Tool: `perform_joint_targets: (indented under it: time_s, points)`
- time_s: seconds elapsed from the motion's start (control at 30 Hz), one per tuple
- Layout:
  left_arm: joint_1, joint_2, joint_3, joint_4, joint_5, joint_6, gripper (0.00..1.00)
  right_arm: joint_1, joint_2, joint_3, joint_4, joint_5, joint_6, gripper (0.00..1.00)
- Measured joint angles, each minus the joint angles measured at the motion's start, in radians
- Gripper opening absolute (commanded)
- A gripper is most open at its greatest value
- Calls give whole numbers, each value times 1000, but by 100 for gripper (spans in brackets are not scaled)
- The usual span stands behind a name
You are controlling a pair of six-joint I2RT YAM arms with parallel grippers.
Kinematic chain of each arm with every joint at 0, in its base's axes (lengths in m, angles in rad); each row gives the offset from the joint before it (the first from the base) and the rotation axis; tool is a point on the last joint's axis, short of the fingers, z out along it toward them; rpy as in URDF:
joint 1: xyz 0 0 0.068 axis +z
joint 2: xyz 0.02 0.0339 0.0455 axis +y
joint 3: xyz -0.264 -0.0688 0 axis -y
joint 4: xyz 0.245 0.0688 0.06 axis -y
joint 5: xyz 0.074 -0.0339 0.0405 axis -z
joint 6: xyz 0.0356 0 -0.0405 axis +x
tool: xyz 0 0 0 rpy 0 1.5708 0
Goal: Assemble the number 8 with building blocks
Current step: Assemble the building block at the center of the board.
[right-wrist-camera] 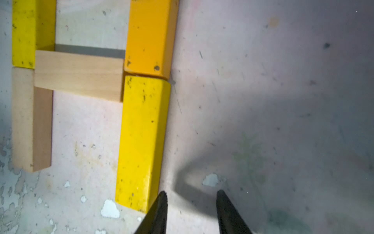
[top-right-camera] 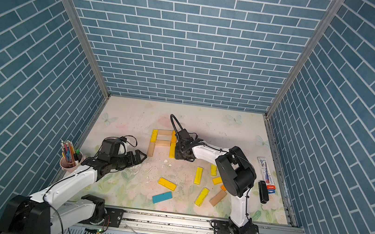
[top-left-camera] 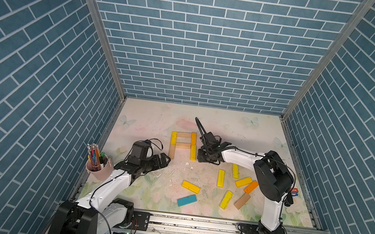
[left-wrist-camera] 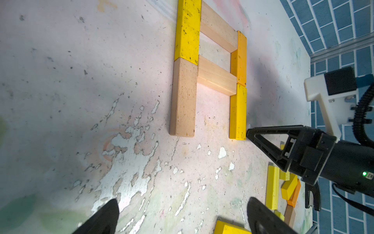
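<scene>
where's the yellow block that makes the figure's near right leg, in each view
In a top view: yellow block, mid-scene.
In a top view: same spot.
Left wrist: middle of picture.
Right wrist: beside the right gripper.
Shared landmark: tan crossbar meeting its far end.

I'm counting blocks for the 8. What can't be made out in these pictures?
- Loose orange block: in a top view, mostly behind the right arm.
- Tan top bar: lies beyond the right wrist view's edge.
- Right gripper: jaws hidden under its own body in both top views.
</scene>
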State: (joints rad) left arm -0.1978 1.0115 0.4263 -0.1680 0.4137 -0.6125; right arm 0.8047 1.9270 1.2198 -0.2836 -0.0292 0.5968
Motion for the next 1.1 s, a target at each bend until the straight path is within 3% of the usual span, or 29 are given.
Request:
perform_joint_targets:
  time_s: [0.17, 0.5, 0.73, 0.97, 1.1]
  points:
    - [-66, -51, 0, -68, -28, 4, 100, 5, -140, -137, 45, -30, -21, 43]
    - [-367, -56, 65, -224, -159, 8, 97, 53, -439, -361, 95, -61, -100, 50]
    - [-577, 47, 173, -298, -286, 92, 100, 61, -625, -488, 84, -23, -108, 52]
    - [-644, 157, 229, -300, -355, 220, 97, 61, -795, -578, 74, 24, -104, 64]
    - [-728, 272, 314, -360, -427, 286, 96, 61, -883, -618, 69, 36, -105, 67]
